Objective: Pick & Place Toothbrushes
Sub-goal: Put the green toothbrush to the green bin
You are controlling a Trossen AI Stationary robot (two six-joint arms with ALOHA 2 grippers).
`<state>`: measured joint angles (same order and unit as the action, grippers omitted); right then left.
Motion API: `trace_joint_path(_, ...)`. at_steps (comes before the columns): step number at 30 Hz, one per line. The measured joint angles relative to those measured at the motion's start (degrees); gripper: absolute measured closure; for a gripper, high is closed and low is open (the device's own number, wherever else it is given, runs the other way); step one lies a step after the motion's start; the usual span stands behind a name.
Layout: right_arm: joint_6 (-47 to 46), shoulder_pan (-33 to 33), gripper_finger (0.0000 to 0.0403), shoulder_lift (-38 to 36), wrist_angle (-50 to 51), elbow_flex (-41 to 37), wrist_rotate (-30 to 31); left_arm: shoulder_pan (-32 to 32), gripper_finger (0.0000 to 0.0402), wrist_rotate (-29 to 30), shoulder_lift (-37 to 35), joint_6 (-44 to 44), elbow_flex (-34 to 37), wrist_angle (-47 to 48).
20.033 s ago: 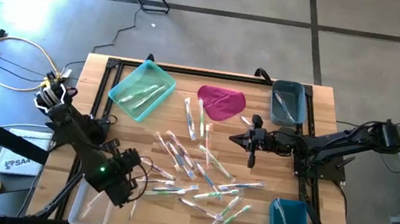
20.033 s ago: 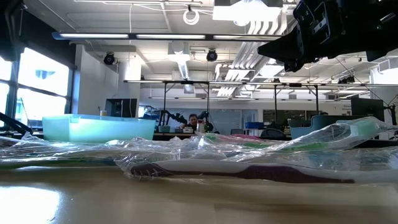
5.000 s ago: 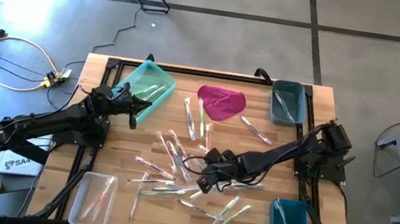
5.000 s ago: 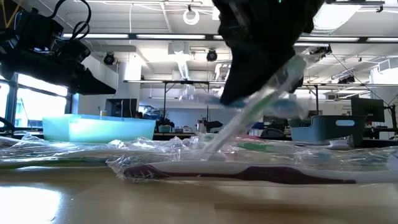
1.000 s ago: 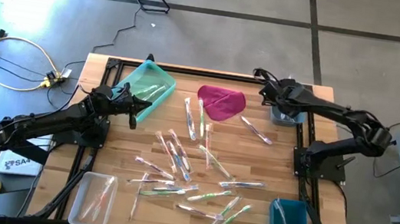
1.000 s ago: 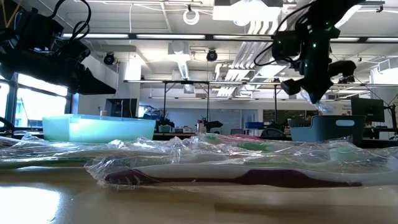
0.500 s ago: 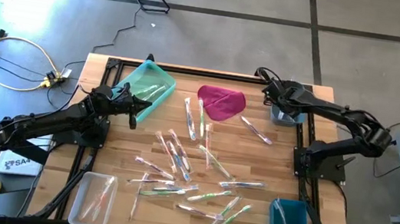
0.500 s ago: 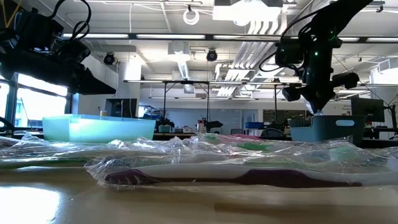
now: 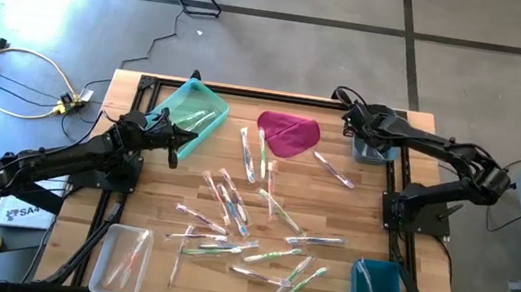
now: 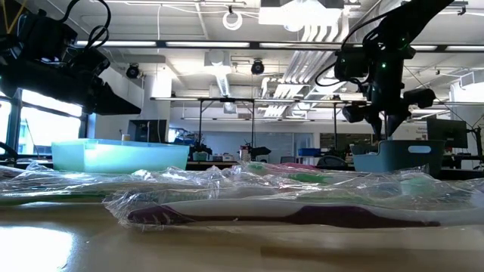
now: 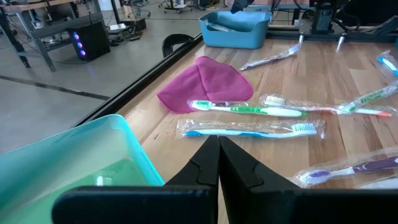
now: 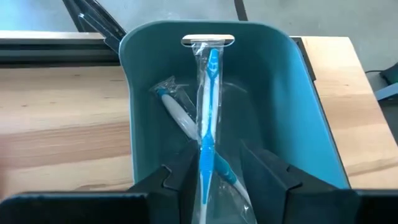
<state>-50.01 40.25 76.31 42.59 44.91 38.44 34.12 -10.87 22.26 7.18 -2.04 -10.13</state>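
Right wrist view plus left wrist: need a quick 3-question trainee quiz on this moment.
1. True or false: the left claw is shut and empty.
2. The right claw, over the blue-grey bin, has its fingers: A apart; B pressed together; C out of sight.
3. Fill in: the wrapped toothbrush running between those fingers into the bin has a ___ handle.
Key: 1 true; 2 A; 3 blue.

Right arm: you've got it stretched toward the upper right of the high view, wrist tipped down.
Right gripper (image 9: pixel 356 121): fingers parted.
Left arm: reaching to upper left of centre.
Left gripper (image 9: pixel 176 140): fingers pressed together.
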Motion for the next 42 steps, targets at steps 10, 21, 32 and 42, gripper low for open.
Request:
trace_joint_path(10,4.2,-4.7,0.0394,-3.3,0.1,0.0,-0.4,0.0,0.0402,0.0,0.0,0.0,0.0,0.0)
trace_joint_path(21,5.7,-14.0,0.0401,-11.2,-6.4,0.0,-9.4,0.0,0.0402,0.0,0.0,0.0,0.0,0.0)
trace_joint_path(32,15.9,-25.0,0.0401,-9.1,-26.0,0.0,-20.5,0.0,0.0402,0.0,0.0,0.0,0.0,0.0)
trace_joint_path(42,20.4,-31.6,0.0401,-0.5,-37.5,0.0,-20.4,0.0,0.0402,0.0,0.0,0.0,0.0,0.0)
